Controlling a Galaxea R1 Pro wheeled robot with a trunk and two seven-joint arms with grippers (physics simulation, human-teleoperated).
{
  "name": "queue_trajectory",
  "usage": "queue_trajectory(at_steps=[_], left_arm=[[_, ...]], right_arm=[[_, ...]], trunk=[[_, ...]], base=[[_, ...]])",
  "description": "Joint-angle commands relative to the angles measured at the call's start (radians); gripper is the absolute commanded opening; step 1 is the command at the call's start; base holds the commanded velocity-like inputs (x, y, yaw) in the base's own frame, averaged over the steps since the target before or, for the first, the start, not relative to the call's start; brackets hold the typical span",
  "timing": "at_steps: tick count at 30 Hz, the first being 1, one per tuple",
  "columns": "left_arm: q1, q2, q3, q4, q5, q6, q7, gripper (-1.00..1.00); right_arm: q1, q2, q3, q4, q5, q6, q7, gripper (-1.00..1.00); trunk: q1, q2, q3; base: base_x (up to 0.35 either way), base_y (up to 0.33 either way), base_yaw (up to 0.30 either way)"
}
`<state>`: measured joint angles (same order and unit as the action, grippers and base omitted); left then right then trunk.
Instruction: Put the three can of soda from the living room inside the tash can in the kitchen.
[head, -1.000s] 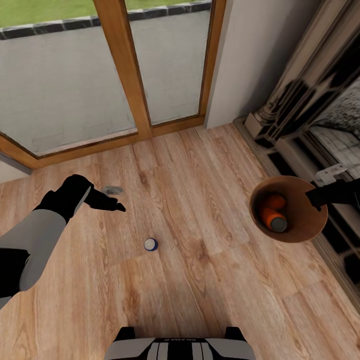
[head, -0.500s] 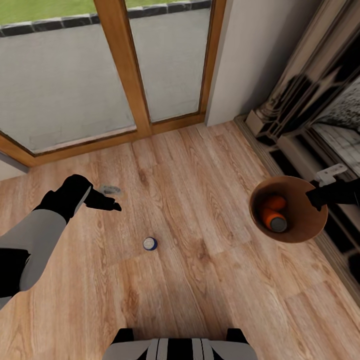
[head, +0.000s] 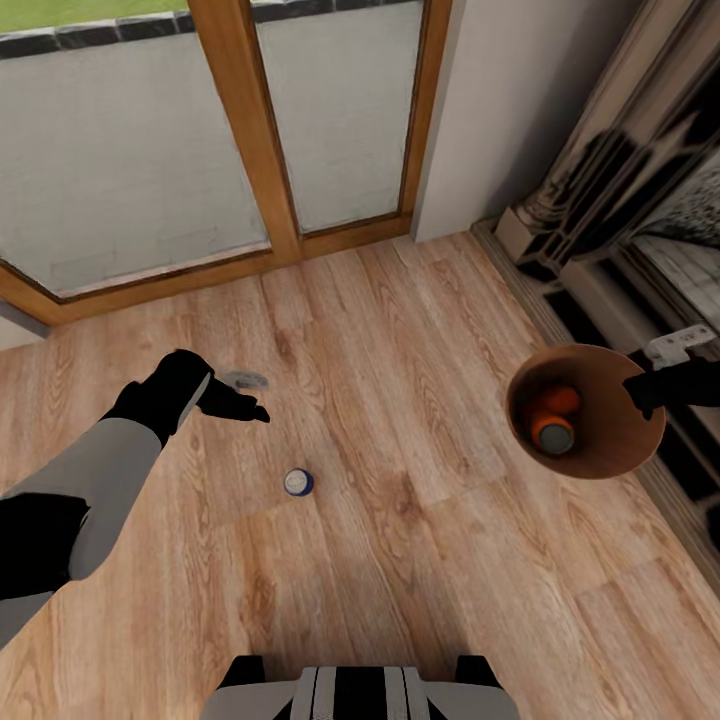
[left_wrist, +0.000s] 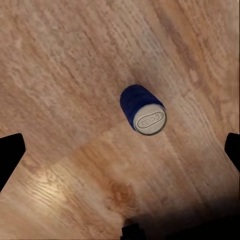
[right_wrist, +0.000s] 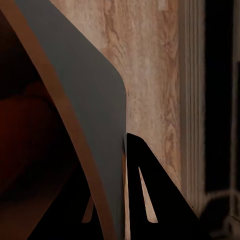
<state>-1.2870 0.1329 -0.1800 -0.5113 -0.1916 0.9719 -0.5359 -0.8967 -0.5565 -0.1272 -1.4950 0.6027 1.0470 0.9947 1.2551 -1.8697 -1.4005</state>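
Standing upright on the light wood plank floor (head: 420, 560), just left of centre and a little below mid-frame in the head view: a small dark blue soda can with a grey metal top (head: 298, 483). Seen from nearly straight above in the left wrist view, the same can (left_wrist: 143, 110), pull-tab up, apart from both black fingertips at the frame's side edges.

Hovering at the left of the head view, up and to the left of the blue can and not touching it: the black left gripper (head: 240, 398), jaws spread wide and holding nothing.

At the right edge of the head view: a round tapered bin, matte grey outside and glossy copper-brown inside (head: 625, 440), lifted and pinched at its rim by the black right gripper (head: 648, 392). In the right wrist view, the bin's grey wall (right_wrist: 95, 130) clamped between the fingers. Inside the bin, two orange soda cans with grey tops (head: 550, 420), one leaning against the other.

Across the top of the head view: wood-framed glass doors (head: 245, 130). At the upper right: a dark-framed fireplace surround (head: 600, 220).
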Motion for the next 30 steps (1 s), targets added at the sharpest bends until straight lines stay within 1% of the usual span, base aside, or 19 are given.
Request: queue_trajectory(at_steps=[1, 3, 6, 22, 30], left_arm=[[0.0, -0.007, 0.0, 0.0, -0.003, -0.001, 0.0, 1.0], [0.0, -0.024, 0.001, -0.001, -0.004, -0.001, 0.001, 1.0], [0.0, -0.032, 0.002, 0.0, -0.007, -0.001, 0.002, 1.0], [0.0, -0.033, -0.002, -0.008, -0.013, -0.004, 0.0, 1.0], [0.0, -0.034, -0.005, -0.009, -0.014, -0.004, 0.002, 1.0]], right_arm=[[-0.001, 0.0, -0.001, 0.0, 0.002, 0.0, 0.004, -1.0], [-0.001, 0.001, -0.002, 0.0, 0.005, 0.0, 0.004, -1.0], [-0.001, 0.001, -0.002, -0.001, 0.006, 0.0, 0.004, -1.0], [0.003, 0.002, 0.002, -0.001, 0.01, 0.0, 0.004, -1.0], [0.023, 0.002, 0.001, -0.001, 0.011, 0.0, 0.004, -1.0]], trunk=[[0.004, -0.007, -0.005], [0.011, -0.021, -0.014], [0.023, -0.042, -0.028], [0.084, -0.154, -0.104], [0.115, -0.21, -0.142]], base=[[0.0, 0.0, 0.0], [0.0, 0.0, 0.0], [0.0, 0.0, 0.0], [0.0, 0.0, 0.0], [0.0, 0.0, 0.0]])
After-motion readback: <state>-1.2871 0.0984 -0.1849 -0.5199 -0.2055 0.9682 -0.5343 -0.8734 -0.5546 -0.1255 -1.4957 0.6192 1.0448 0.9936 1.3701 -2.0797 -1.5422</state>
